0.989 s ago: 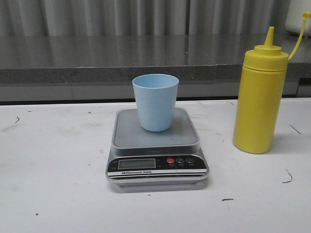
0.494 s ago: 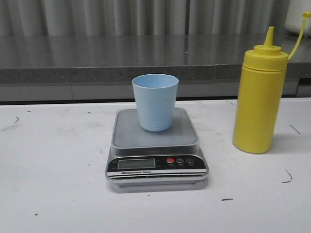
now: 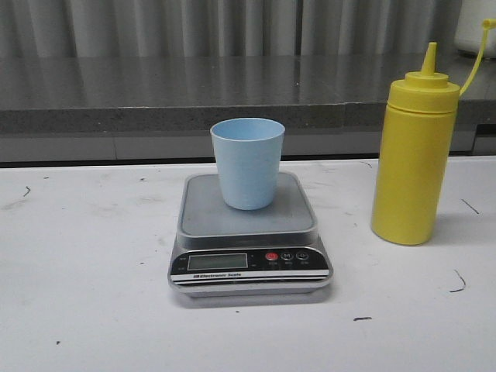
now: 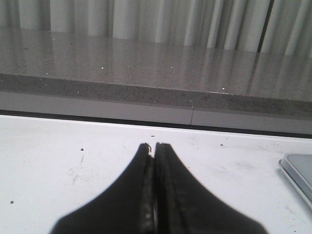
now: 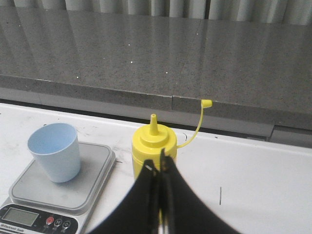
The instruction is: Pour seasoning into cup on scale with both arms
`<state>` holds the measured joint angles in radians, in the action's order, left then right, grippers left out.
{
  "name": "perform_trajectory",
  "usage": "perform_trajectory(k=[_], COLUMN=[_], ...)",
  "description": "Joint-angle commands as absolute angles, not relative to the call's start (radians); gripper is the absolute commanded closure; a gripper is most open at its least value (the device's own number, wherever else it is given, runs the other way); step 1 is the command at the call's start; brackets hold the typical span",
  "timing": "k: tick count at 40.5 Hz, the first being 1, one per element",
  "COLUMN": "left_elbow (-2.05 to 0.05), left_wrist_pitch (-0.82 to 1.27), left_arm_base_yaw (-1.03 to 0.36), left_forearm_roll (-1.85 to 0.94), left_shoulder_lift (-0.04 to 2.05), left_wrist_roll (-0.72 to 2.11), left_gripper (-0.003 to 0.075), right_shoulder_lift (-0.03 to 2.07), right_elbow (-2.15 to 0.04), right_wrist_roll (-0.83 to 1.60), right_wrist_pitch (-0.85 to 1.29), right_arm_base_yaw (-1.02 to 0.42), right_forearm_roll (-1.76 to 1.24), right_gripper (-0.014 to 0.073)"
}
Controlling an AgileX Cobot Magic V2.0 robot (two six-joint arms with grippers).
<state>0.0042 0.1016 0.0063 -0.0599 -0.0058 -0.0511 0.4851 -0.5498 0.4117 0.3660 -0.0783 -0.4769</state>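
Note:
A pale blue cup [image 3: 248, 162] stands upright on the steel platform of the silver-grey scale [image 3: 249, 256] at the table's middle. To its right stands the tall yellow seasoning bottle [image 3: 413, 159], its tip cap off and hanging on its tether. No gripper shows in the front view. In the right wrist view my right gripper [image 5: 158, 166] is shut and empty, above and in front of the seasoning bottle [image 5: 150, 146], with the cup [image 5: 54, 150] and scale [image 5: 63, 185] off to one side. My left gripper [image 4: 152, 146] is shut and empty over bare table; a corner of the scale [image 4: 298, 171] shows at the frame's edge.
A grey stone ledge [image 3: 194, 97] runs along the back of the white table [image 3: 85, 263], with a curtain behind it. Small dark marks dot the tabletop.

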Motion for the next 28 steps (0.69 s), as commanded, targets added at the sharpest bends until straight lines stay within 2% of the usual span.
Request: perform_trajectory(k=[1, 18, 22, 28], left_elbow=[0.030, 0.030, 0.030, 0.030], left_wrist_pitch=[0.031, 0.031, 0.031, 0.031], left_arm_base_yaw=[0.010, 0.010, 0.010, 0.010], left_forearm_roll=[-0.070, -0.070, -0.070, -0.070], left_shoulder_lift=[-0.019, -0.019, -0.019, -0.019], left_wrist_roll=[-0.059, -0.059, -0.059, -0.059], left_gripper=[0.0740, 0.0740, 0.0740, 0.0740], right_shoulder_lift=[0.487, 0.487, 0.485, 0.455], right_elbow=[-0.583, -0.583, -0.552, -0.467], right_wrist_roll=[0.422, 0.422, 0.422, 0.285], right_wrist_pitch=[0.297, 0.295, 0.222, 0.143], right_arm_base_yaw=[-0.073, -0.073, -0.076, -0.076], right_forearm_roll=[-0.488, -0.487, -0.460, -0.254], right_gripper=[0.0704, 0.0704, 0.0704, 0.0704])
